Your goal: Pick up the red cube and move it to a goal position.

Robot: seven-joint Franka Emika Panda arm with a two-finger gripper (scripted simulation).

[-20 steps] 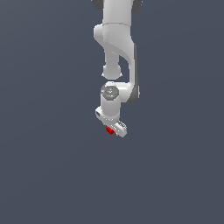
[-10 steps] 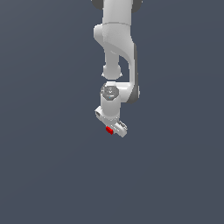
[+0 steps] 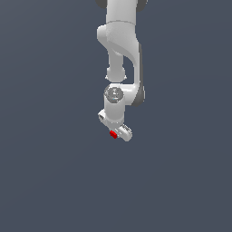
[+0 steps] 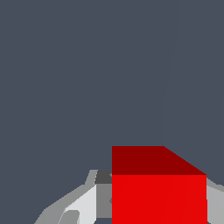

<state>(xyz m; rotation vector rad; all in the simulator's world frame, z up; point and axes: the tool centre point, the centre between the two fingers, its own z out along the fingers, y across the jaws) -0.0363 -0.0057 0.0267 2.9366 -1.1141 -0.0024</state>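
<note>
The white gripper [image 3: 116, 132] hangs over the plain grey table [image 3: 50, 172] with the red cube [image 3: 113, 134] pinched between its jaws, directly below the wrist. In the wrist view, the cube sits square between the fingers [image 4: 85, 203]. No goal marker, label or writing shows.

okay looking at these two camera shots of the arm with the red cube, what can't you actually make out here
- Goal position: no marker shows in either view.
- Red cube: its lower part is cut off by the wrist picture's edge; in the exterior view it is a tiny red patch.
- Gripper: fingers too small in the exterior view, mostly hidden by the cube in the wrist view.
- Arm base: cut off at the exterior view's top edge.
</note>
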